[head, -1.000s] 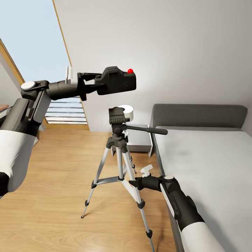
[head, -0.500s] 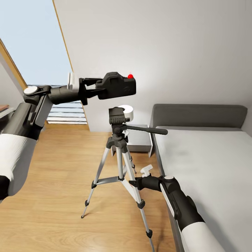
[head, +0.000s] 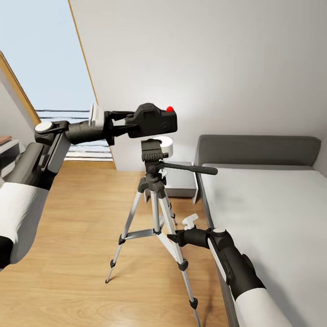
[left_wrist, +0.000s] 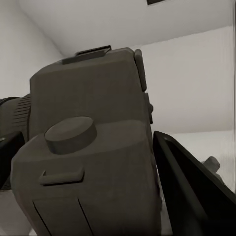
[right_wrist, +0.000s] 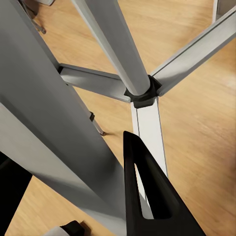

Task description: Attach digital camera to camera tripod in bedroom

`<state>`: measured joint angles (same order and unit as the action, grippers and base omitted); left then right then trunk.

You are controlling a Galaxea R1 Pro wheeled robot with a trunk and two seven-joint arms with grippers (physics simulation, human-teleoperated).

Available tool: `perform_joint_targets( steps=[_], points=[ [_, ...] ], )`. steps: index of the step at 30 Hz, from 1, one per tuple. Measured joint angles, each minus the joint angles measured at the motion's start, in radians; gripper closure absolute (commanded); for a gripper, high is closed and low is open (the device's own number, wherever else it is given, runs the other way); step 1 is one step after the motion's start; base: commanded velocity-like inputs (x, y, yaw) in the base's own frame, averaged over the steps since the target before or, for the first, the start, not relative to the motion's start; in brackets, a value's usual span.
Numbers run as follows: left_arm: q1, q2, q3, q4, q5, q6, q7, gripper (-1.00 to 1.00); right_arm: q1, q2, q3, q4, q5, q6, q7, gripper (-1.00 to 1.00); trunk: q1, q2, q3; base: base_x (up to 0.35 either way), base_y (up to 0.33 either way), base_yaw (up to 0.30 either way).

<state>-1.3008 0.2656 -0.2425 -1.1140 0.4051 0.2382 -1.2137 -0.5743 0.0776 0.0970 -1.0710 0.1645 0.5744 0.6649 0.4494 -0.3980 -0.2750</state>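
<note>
Two arms work at the camera tripod (head: 156,200): nearest, the right gripper (head: 171,237) is clamped on one silver leg, just beside the grey bed (head: 272,213). Farther off, the left gripper (head: 129,123) grips the digital camera (head: 154,121), holding it just above the tripod's pan head (head: 151,151).

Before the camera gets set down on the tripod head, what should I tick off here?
1. Left gripper holding the digital camera: ok, shut on its end.
2. Camera over the camera tripod pan head: ok in head view, depth cannot tell.
3. Camera level: ok, roughly upright, red button on top.
4. Gap above head: ok, small gap left, not seated.
5. Right gripper steadying a tripod leg: at the leg, grip cannot tell.
6. Handle clear of camera: ok.
</note>
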Motion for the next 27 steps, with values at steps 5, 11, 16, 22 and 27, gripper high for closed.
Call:
perform_joint_targets(
  steps=[5, 11, 16, 22, 27],
  points=[
    [0.001, 0.004, 0.0, -0.035, 0.054, 0.032, 0.0, 1.0, 0.0, -0.001, 0.0, 0.0, 0.0, 0.0, 0.0, 1.0, 0.0, 0.0, 0.0, 0.0, 0.0, 0.0],
    [0.001, 0.007, 0.0, -0.088, 0.083, 0.087, 0.0, 1.0, 0.0, 0.0, 0.0, 0.0, 0.0, 0.0, 0.0, 1.0, 0.0, 0.0, 0.0, 0.0, 0.0, 0.0],
    [0.019, 0.008, 0.0, -0.103, 0.081, 0.106, 0.001, 1.0, 0.0, -0.001, 0.0, 0.0, -0.001, 0.0, 0.0, 1.0, 0.0, 0.0, 0.0, 0.0, 0.0, 0.0],
    [0.063, 0.008, 0.001, -0.102, 0.075, 0.107, 0.004, 1.0, 0.0, -0.001, 0.0, 0.0, 0.0, 0.0, 0.0, 1.0, 0.0, 0.0, 0.0, 0.0, 0.0, 0.0],
    [0.071, 0.038, 0.001, -0.103, 0.073, 0.105, 0.005, 1.0, 0.0, -0.001, 0.0, 0.0, -0.001, 0.0, 0.0, 1.0, 0.0, 0.0, 0.0, 0.0, 0.0, 0.0]
  ],
)
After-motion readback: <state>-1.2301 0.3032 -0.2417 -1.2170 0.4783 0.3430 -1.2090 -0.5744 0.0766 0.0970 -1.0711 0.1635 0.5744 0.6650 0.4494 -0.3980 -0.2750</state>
